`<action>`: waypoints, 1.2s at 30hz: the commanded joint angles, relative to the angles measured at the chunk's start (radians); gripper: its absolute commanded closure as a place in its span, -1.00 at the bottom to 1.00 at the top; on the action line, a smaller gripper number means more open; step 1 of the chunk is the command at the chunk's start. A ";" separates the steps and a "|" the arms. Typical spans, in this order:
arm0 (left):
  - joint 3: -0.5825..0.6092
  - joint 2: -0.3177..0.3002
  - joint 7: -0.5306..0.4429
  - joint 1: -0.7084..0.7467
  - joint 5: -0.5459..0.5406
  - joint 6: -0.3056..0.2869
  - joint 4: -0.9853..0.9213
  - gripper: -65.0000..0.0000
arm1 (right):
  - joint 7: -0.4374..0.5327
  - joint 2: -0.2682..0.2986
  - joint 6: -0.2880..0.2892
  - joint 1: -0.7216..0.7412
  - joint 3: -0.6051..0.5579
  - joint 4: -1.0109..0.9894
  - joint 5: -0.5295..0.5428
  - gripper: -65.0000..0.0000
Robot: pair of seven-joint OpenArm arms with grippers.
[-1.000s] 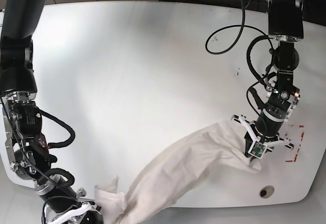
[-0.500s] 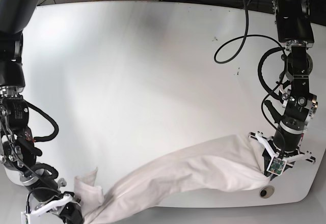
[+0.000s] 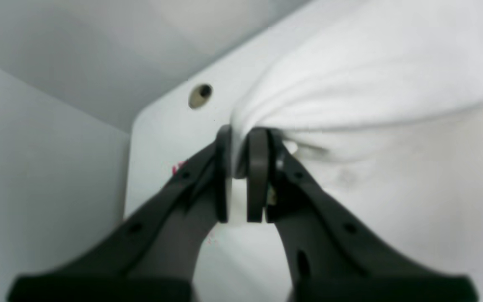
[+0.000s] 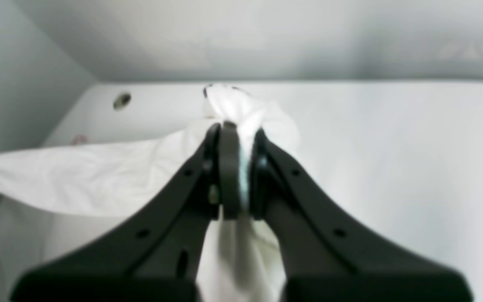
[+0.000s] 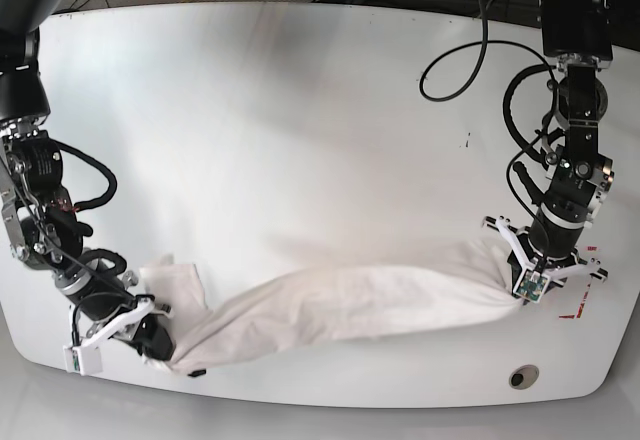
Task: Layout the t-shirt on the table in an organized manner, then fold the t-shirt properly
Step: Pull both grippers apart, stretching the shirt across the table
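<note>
T-shirt (image 5: 340, 305) stretched as a long, bunched white band along near edge of table (image 5: 300, 110), running from lower left of base view toward right, sagging slightly mid-span, held up above the tabletop; print not visible. One loose flap (image 5: 175, 280) sticking up beside the left end. Left gripper (image 5: 530, 278), on base view's right, pinching the right end of the cloth; jaws nearly together, fabric gathered into a tight fan between the pads (image 3: 258, 167) in left wrist view. Left arm dropping almost vertically from the far edge, wrist bent toward the shirt, black cable (image 5: 470, 65) looped beside it. Right gripper (image 5: 160, 345), on base view's left, at near left corner, clamped on the other end; jaws narrow, wad of cloth poking up past the fingertips (image 4: 229, 138) and more hanging below in right wrist view. Right arm folded down along the left edge, forearm angled inward toward the cloth. Round grommet hole (image 5: 519, 377) just beyond the left gripper, toward the near right corner, uncovered. Red tape marks (image 5: 580, 305) just beside that gripper, on the outer side. No containers in view.
</note>
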 commanded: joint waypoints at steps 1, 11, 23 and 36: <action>-0.009 -0.011 -0.031 0.024 -0.002 0.012 0.027 0.87 | 0.036 0.023 0.001 -0.024 0.018 0.040 -0.008 1.00; -0.094 -0.013 -0.031 0.188 -0.002 0.012 0.088 0.87 | 0.029 0.021 -0.075 -0.285 0.156 0.162 -0.008 1.00; -0.215 -0.013 0.086 0.312 -0.001 -0.196 0.117 0.87 | -0.205 -0.031 -0.079 -0.550 0.368 0.257 -0.003 1.00; -0.215 -0.034 0.246 0.426 -0.001 -0.320 0.117 0.28 | -0.323 -0.060 -0.080 -0.714 0.397 0.257 -0.008 0.64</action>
